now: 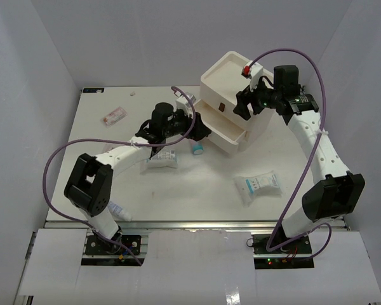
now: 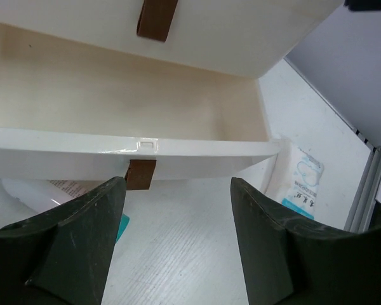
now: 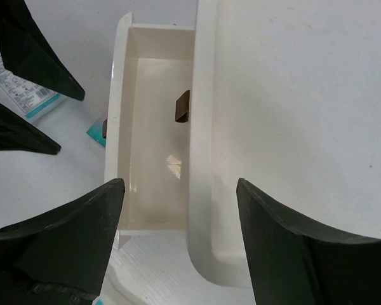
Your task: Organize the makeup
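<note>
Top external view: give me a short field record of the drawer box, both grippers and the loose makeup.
drawer box: far right of table, one drawer pulled open, nothing seen inside
left gripper: open, empty, facing the open drawer's front
right gripper: open, empty, by the box's upper front edge
loose makeup: pinkish sachet, two white packets, teal-capped bottle, all on the table
</note>
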Controlling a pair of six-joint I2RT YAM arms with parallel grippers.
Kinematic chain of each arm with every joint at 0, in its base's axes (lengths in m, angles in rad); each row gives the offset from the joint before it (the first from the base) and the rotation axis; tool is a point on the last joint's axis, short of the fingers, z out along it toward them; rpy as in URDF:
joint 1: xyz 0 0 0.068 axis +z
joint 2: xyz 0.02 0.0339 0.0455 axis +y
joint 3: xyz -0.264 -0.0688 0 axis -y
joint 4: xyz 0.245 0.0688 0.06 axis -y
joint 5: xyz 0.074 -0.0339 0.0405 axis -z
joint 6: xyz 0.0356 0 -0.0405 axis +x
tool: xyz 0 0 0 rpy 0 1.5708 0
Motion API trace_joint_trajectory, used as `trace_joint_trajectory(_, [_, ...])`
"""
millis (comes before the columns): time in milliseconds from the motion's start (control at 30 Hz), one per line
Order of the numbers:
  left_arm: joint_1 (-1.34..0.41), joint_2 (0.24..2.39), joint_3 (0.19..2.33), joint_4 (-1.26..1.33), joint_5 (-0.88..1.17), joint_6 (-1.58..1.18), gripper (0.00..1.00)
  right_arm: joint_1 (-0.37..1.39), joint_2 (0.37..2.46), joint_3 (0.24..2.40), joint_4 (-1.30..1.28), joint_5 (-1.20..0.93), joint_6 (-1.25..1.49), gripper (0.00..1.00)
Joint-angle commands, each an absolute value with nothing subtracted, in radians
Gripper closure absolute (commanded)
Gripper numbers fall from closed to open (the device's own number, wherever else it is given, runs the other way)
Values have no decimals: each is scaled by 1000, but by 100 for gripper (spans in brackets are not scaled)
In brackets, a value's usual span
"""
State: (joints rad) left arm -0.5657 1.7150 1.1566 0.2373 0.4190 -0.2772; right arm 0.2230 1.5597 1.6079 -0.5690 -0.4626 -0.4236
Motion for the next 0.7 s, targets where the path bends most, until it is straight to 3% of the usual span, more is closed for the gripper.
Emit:
trace_joint_trajectory(0, [-504, 1549, 1186, 169, 458, -282, 18, 221, 1484, 1695, -602, -436, -449, 20])
trace_joint_trajectory(167, [-462, 1411, 1136, 121, 450, -312, 14, 222, 1449, 1704, -659, -522, -519, 18])
trace_joint_trajectory(400, [-431, 1170, 960, 33, 366, -317, 14, 242, 1366, 1565, -749, -839, -778, 18])
trace_joint_trajectory(667, [-424, 771, 748, -114, 120, -287, 12, 541, 1448, 1475, -720, -602, -664, 23])
